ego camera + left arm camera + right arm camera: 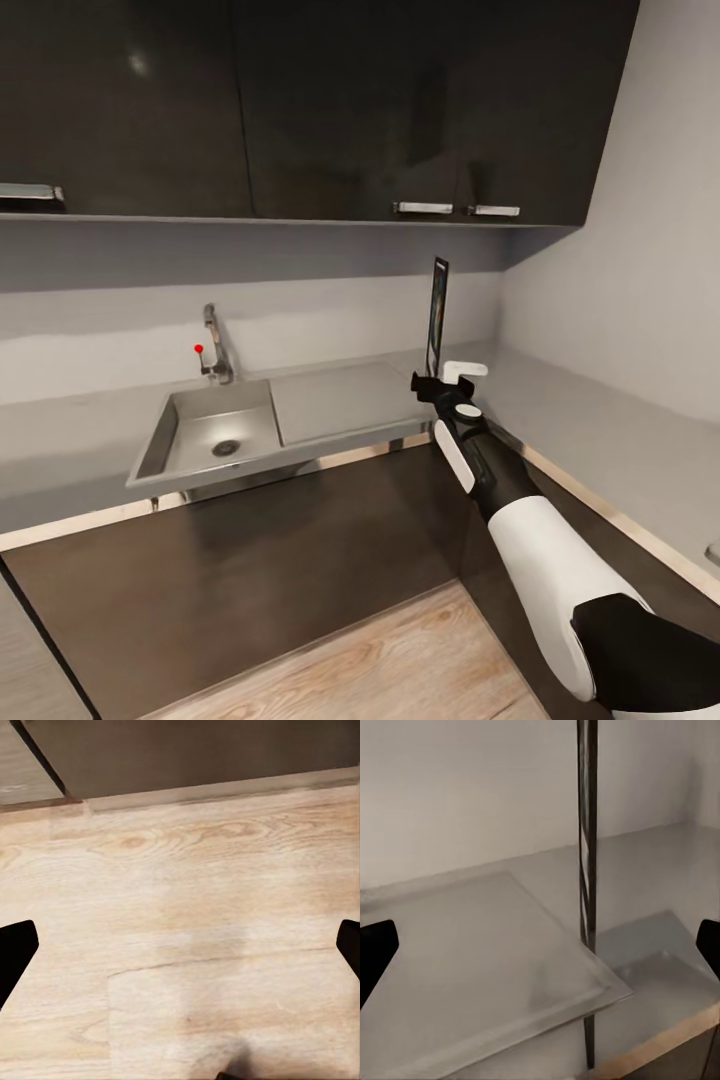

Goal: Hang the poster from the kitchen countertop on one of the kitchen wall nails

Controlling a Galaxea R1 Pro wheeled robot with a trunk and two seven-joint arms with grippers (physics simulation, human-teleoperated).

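Pick-up step: right gripper (440, 385) jaws wide, reaching poster (437, 312) upright beside sink (215, 425); left gripper (180, 952) wide over floor; next, close on poster edge.

Up top across my head view there's a row of glossy black upper cabinets (330, 100) with little brushed-steel handles (423, 208). Lower left of centre sits an inset steel sink basin (215, 425) with a round drain (226, 448), and a flat steel drainer (340, 398) right beside it. Behind the basin stands a chrome tap (215, 345) with a small red knob (198, 349). Bottom of frame is pale wood-plank floor (187, 922).
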